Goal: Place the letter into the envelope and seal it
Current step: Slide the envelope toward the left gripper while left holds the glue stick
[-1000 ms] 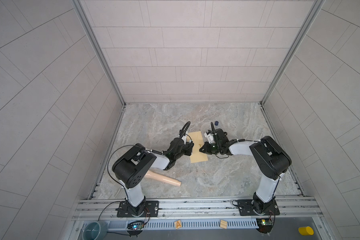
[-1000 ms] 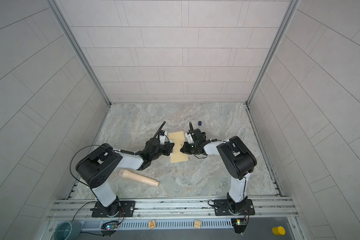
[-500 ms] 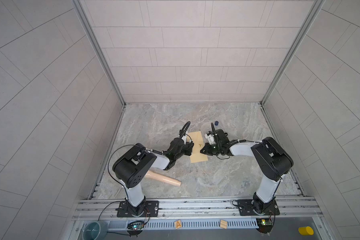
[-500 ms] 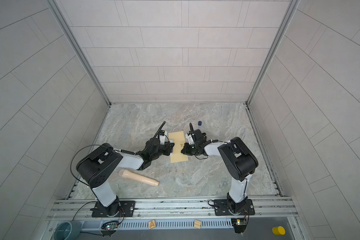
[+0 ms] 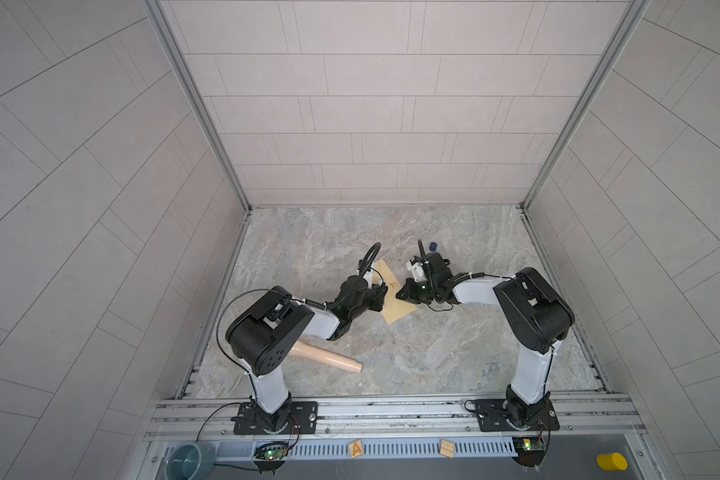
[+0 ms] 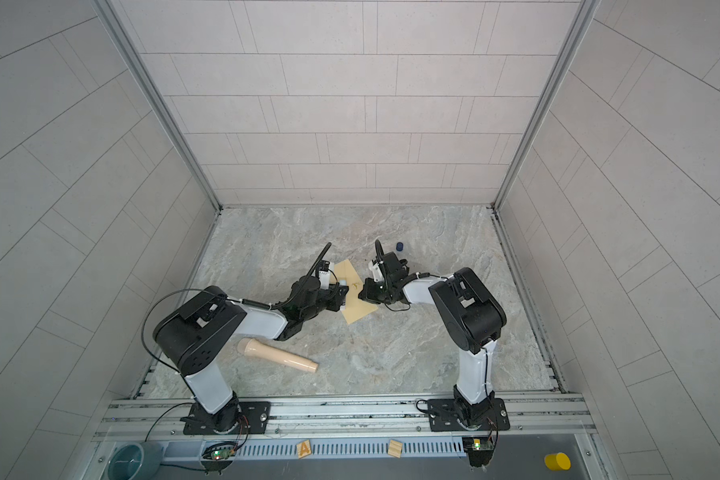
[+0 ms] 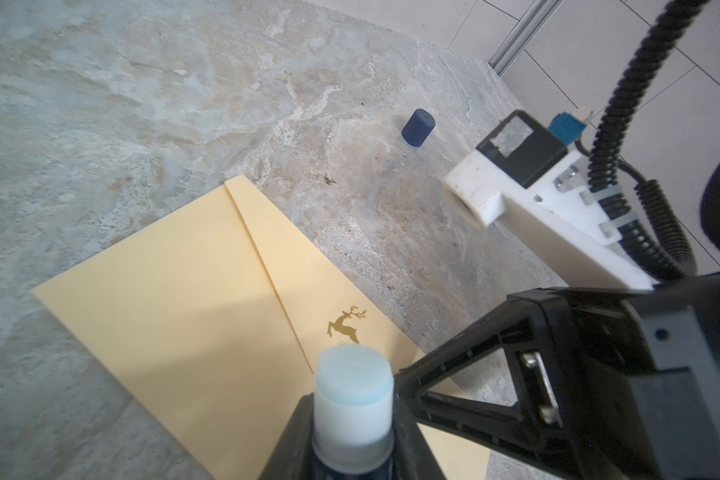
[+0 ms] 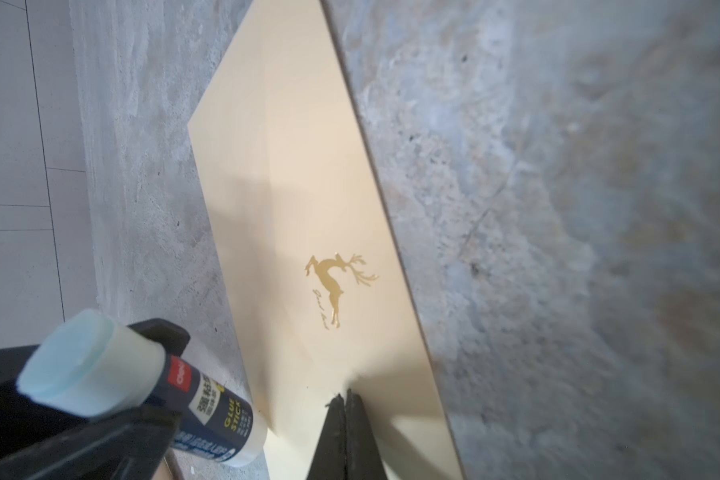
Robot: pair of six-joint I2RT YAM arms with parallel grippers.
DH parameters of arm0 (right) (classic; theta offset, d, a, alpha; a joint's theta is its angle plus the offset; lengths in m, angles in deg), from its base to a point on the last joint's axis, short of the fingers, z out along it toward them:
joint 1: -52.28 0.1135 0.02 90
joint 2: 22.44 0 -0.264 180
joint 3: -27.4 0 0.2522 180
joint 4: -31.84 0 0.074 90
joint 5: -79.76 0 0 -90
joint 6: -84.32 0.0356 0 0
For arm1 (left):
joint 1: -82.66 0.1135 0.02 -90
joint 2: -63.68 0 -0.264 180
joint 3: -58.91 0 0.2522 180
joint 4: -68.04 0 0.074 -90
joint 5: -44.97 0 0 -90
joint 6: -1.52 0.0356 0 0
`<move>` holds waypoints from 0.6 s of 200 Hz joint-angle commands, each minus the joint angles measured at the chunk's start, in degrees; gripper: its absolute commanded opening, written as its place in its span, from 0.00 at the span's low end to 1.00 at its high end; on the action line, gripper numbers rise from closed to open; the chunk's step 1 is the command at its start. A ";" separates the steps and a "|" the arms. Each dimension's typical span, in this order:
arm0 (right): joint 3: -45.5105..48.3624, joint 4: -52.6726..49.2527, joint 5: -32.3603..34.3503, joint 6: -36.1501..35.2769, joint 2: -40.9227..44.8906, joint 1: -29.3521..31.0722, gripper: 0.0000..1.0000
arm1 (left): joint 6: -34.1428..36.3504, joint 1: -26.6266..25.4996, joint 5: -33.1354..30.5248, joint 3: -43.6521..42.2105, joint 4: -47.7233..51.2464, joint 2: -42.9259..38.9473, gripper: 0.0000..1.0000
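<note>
Marbled grey stone is making up the tabletop (image 5: pixel 433 353), and the two arms are reaching in from the lower left and lower right of both top views to meet over the envelope (image 5: pixel 394 301). That tan paper rectangle is lying flat at the centre of the frame. Its long axis is running up and down the picture with the top leaning a little left, so the left gripper (image 5: pixel 375 296) is sitting at its left long edge and the right gripper (image 5: pixel 404 293) at its right one, each about equally near. The letter is not showing in any view; whether it is already lying inside the envelope I cannot tell. A beige peg (image 5: pixel 329 356) is lying at the lower left, well apart from the work. A teal bowl (image 5: pixel 188 457) is sitting beyond the rail in the bottom left corner, looking empty as far as I can make out. In the left wrist view the left claw is clamping an uncapped glue stick (image 7: pixel 353 399), its pale blue tip pointing across the envelope toward the flap crease — the relation the next stroke probably depends on. In the right wrist view the right claw's fingers are pressing together on nothing, their tips resting on the paper. A dark blue cap (image 5: pixel 433 246) is sitting just above the right gripper, and a small gold deer (image 8: pixel 337 286) is showing on the flap side.
</note>
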 commanded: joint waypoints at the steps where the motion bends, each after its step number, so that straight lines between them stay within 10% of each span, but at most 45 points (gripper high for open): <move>1: -0.51 -2.71 2.14 0.52 -1.82 0.21 0.00 | 0.58 0.56 -0.60 -0.49 2.33 1.26 0.00; 120: -8.87 -8.76 1.58 -2.48 3.70 0.85 0.00 | 3.03 9.08 0.28 7.97 14.65 -6.12 0.00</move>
